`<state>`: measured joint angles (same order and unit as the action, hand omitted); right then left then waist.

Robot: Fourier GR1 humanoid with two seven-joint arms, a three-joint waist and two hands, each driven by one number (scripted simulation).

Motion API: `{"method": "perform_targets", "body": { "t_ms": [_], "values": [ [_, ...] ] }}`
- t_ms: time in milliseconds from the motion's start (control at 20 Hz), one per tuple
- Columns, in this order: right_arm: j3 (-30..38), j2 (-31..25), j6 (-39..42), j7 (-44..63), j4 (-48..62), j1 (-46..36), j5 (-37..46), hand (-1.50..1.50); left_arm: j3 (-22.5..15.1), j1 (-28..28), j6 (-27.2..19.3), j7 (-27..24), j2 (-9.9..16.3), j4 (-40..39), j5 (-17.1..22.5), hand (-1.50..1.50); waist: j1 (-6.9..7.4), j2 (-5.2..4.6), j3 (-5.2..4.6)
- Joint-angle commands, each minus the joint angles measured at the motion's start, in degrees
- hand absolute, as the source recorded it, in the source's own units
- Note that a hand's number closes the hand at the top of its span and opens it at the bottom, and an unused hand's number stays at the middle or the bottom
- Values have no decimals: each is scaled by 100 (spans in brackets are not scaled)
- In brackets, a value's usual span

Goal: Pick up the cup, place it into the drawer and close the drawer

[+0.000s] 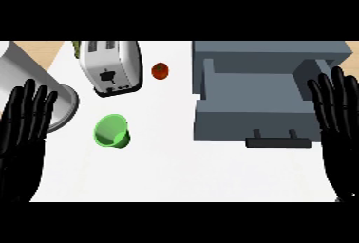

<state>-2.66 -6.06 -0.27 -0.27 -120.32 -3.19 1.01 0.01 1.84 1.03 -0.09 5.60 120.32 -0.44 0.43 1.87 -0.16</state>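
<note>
1. Cup (111,131) first: it's a small green one, standing upright on the white counter (182,171) with its mouth facing up at the camera, left of centre, well apart from both hands. Looks like smooth, slightly see-through plastic, tapered shape.

2. Drawer (252,102) is already pulled open on the right. Blue-grey box, flat matte walls, nothing visible inside, with a dark bar handle (278,142) on the front edge.

3. Left hand (24,128) sits at the left edge, fingers straight and spread, holding nothing. Right hand (340,123) does the same at the right edge, just beside the drawer. Both just resting, fingers up.

4. So I'd say the pick-up hasn't started yet. Nothing's been grabbed, cup's nowhere near the drawer.

5. Next move probably means the left hand coming over to the cup and wrapping round its side. Since it's upright, it might tip over if nudged, so worth approaching carefully.

6. Other stuff: shiny metal toaster (110,66) up top, a small red tomato (160,70) next to it, and a big silvery cylinder (35,90) partly behind the left hand.
</note>
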Motion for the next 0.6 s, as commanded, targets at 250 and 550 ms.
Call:
{"method": "perform_targets", "body": {
  "t_ms": [250,550],
  "values": [
    [251,59,-115,113,-238,391,-87,-150,-205,-313,1201,-373,268,-493,1080,-150,-130,-186,12],
    [33,-174,281,110,-126,810,151,-150,-43,221,1230,697,59,-278,2294,-150,-50,-178,17]
  ]
}}
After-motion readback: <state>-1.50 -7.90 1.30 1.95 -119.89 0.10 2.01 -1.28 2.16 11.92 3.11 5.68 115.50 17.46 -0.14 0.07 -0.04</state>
